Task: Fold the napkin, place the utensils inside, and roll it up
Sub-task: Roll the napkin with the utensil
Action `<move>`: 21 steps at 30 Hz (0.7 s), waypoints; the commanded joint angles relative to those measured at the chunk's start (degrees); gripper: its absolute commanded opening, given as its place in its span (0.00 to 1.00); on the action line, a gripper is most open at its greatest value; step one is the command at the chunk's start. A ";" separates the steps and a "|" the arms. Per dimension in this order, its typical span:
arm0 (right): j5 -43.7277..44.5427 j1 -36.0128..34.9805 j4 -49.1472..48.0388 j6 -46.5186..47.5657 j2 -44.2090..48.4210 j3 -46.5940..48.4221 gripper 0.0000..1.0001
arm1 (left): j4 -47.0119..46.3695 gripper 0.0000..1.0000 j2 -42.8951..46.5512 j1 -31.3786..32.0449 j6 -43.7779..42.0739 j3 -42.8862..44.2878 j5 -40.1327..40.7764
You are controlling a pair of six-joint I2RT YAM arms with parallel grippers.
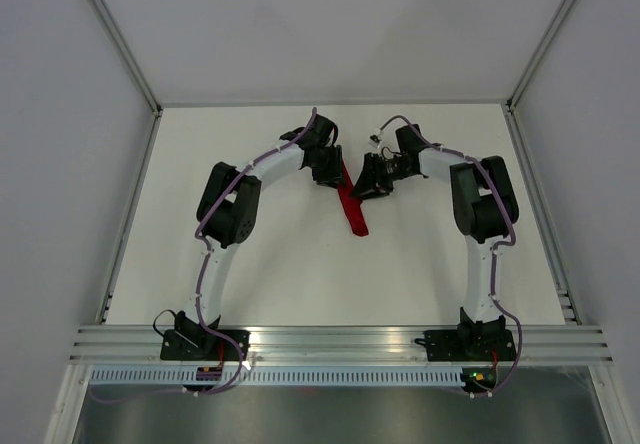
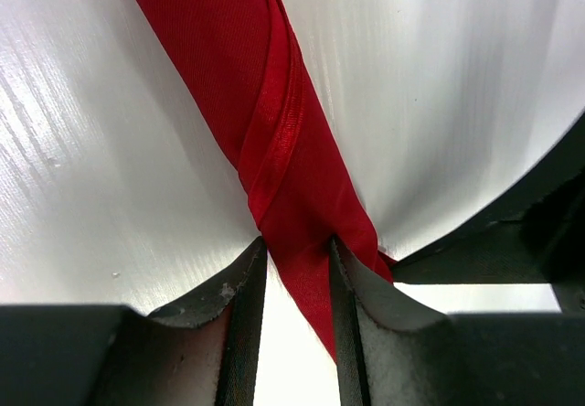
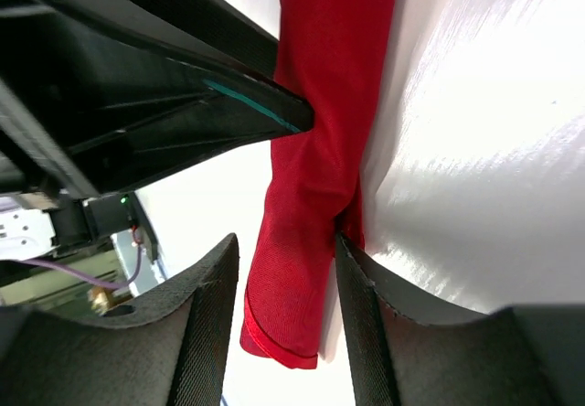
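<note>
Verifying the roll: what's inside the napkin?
The napkin is a tight red roll; only its outer wraps show. No knife is visible, and anything inside is covered by cloth.

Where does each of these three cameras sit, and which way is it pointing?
Top: fixed above and behind the robot, looking down at the table; shows the left arm and right arm whole, meeting at the rolled napkin.
Left wrist: rides on the left arm, looking along the left fingers, which pinch the napkin.
Right wrist: rides on the right arm, looking past the right fingers, which straddle the napkin loosely.
Shared: all three show the napkin.
</note>
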State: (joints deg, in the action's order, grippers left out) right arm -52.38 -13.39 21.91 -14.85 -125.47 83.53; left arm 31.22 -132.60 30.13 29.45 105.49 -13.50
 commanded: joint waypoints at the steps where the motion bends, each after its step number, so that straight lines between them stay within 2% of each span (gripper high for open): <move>1: 3.51 0.03 1.11 1.05 4.62 1.29 0.52 | 3.67 0.38 -2.23 0.02 -2.12 1.29 2.60; 10: 13.26 -0.67 2.87 7.98 6.29 1.82 0.42 | 4.02 0.39 -2.40 -0.07 -2.21 1.91 2.42; 21: 19.59 -4.10 2.08 12.83 7.70 0.23 0.41 | 4.72 0.39 -3.19 0.02 -2.64 2.96 1.90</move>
State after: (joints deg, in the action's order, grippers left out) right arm -35.68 -17.10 24.43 -3.73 -121.32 83.64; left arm 32.45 -133.51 30.13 29.06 107.20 -13.45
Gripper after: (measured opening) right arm 0.414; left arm 0.391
